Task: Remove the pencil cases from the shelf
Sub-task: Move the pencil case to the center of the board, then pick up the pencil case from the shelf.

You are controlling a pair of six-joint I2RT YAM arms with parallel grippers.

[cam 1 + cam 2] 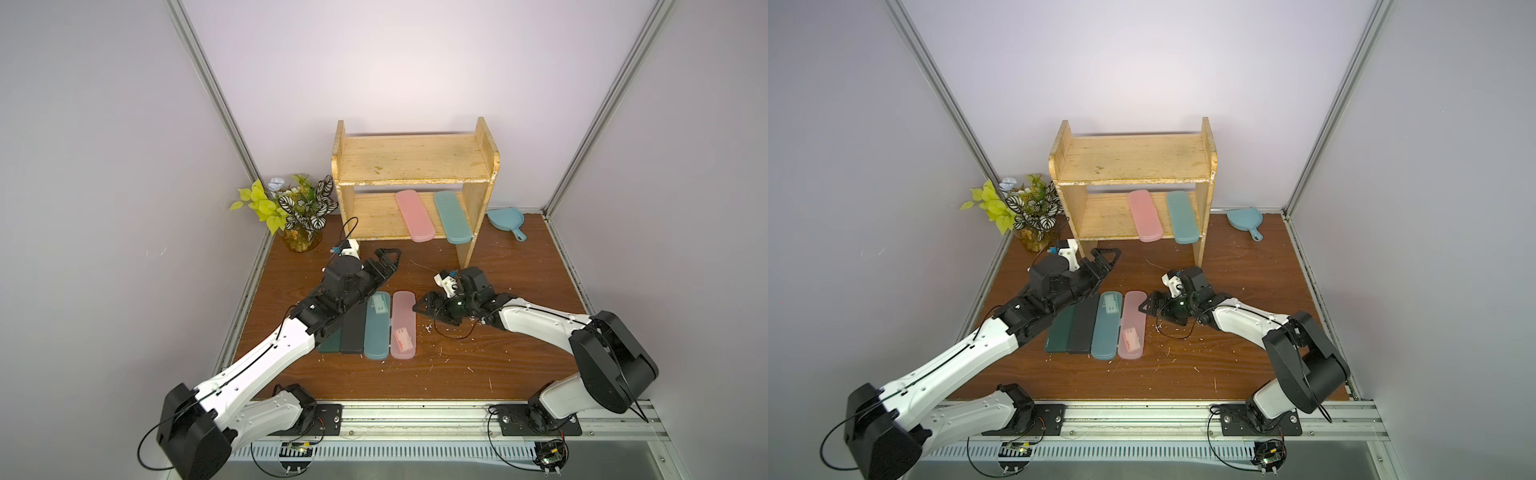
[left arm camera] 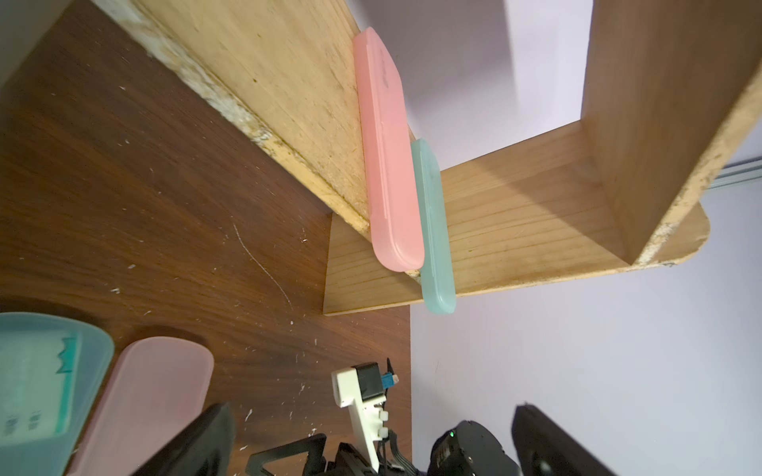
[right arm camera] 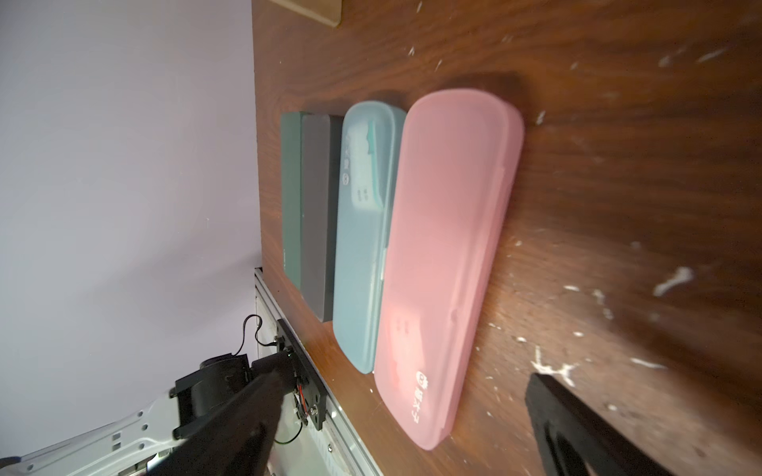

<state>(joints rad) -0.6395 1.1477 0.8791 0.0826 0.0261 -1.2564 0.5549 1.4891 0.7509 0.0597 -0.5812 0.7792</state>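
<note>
The wooden shelf [image 1: 409, 160] [image 1: 1133, 160] stands at the back of the table. A pink pencil case [image 1: 414, 216] [image 1: 1145, 216] [image 2: 391, 156] and a light teal one [image 1: 453, 217] [image 1: 1181, 217] [image 2: 433, 230] lie on its lower tier and overhang the front edge. On the table a dark green [image 1: 330, 343] [image 3: 290, 193], a black [image 1: 353, 328] [image 3: 317, 214], a teal [image 1: 377, 328] [image 3: 363, 230] and a pink case [image 1: 403, 324] [image 3: 445, 255] lie side by side. My right gripper [image 1: 422, 309] [image 3: 408, 379] is open beside the pink one. My left gripper [image 1: 386, 257] [image 2: 373, 408] is open and empty before the shelf.
A potted plant in a glass jar [image 1: 291, 216] stands left of the shelf. A blue dustpan [image 1: 505, 220] lies to its right by the wall. Grey walls close in three sides. A metal rail [image 1: 415, 419] runs along the front. White flecks litter the table.
</note>
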